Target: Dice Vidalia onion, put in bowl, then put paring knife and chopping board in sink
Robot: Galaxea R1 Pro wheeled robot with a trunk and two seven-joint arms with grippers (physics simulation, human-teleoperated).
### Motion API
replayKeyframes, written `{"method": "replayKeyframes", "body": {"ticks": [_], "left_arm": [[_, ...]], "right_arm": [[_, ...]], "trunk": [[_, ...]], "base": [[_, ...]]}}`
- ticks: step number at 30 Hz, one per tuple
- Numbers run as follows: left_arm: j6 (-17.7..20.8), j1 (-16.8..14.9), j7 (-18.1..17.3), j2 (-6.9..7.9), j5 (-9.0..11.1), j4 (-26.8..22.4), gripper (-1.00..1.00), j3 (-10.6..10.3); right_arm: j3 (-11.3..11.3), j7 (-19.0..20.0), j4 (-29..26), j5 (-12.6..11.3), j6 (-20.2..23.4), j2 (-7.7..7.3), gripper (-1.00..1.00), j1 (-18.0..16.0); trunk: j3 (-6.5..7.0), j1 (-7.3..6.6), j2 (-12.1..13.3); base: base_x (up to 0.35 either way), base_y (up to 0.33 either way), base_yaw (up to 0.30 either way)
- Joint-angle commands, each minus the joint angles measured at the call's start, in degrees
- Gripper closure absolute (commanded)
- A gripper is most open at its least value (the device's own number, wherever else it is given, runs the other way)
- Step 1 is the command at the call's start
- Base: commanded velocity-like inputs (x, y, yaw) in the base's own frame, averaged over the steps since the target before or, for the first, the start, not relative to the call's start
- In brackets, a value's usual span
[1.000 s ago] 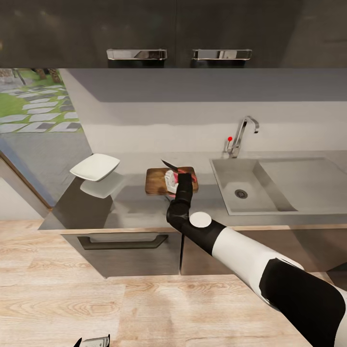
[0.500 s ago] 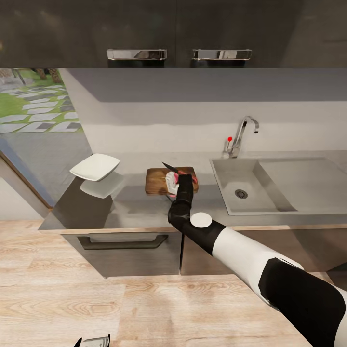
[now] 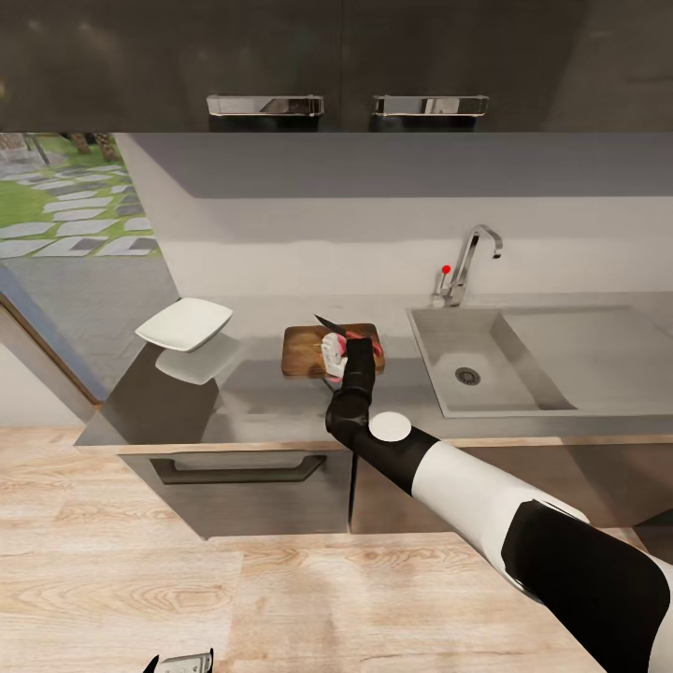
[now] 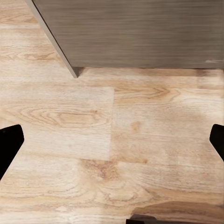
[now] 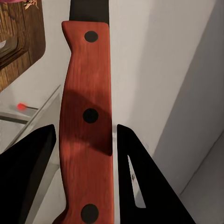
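Right gripper (image 5: 84, 154) clamped on red-handled dark-bladed paring knife (image 5: 87, 116), poised over red-skinned Vidalia onion (image 3: 331, 350) on brown wooden chopping board (image 3: 304, 350), white bowl (image 3: 184, 323) at nine o'clock; advised: press blade straight down, level; left gripper (image 4: 112, 140) spread wide, idle.

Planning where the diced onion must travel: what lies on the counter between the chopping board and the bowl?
In the head view, only bare glossy countertop lies between the chopping board and the bowl.
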Motion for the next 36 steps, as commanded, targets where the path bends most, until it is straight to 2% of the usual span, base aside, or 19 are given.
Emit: {"method": "replayKeyframes", "body": {"ticks": [1, 24, 31, 36], "left_arm": [[-0.3, -0.1, 0.0, 0.00, 0.1, 0.2, -1.00, 0.1], [-0.3, -0.1, 0.0, 0.00, 0.1, 0.2, -1.00, 0.1], [-0.3, -0.1, 0.0, 0.02, 0.1, 0.2, -1.00, 0.1], [-0.3, -0.1, 0.1, 0.02, 0.1, 0.2, -1.00, 0.1]], "right_arm": [[0.3, -0.5, 0.1, -0.5, 0.3, 0.00, 1.00, -0.1], [0.3, -0.5, 0.1, -0.5, 0.3, 0.00, 1.00, -0.1], [0.3, 1.6, 0.1, -0.5, 0.3, 0.00, 1.00, -0.1], [0.2, 1.7, 0.0, -0.2, 0.3, 0.00, 1.00, -0.1]], "trunk": [[-0.08, 0.02, -0.1], [-0.08, 0.02, -0.1], [-0.08, 0.02, -0.1], [-0.08, 0.02, -0.1]], "base": [[0.000, 0.000, 0.000], [0.000, 0.000, 0.000], [0.000, 0.000, 0.000], [0.000, 0.000, 0.000]]}}
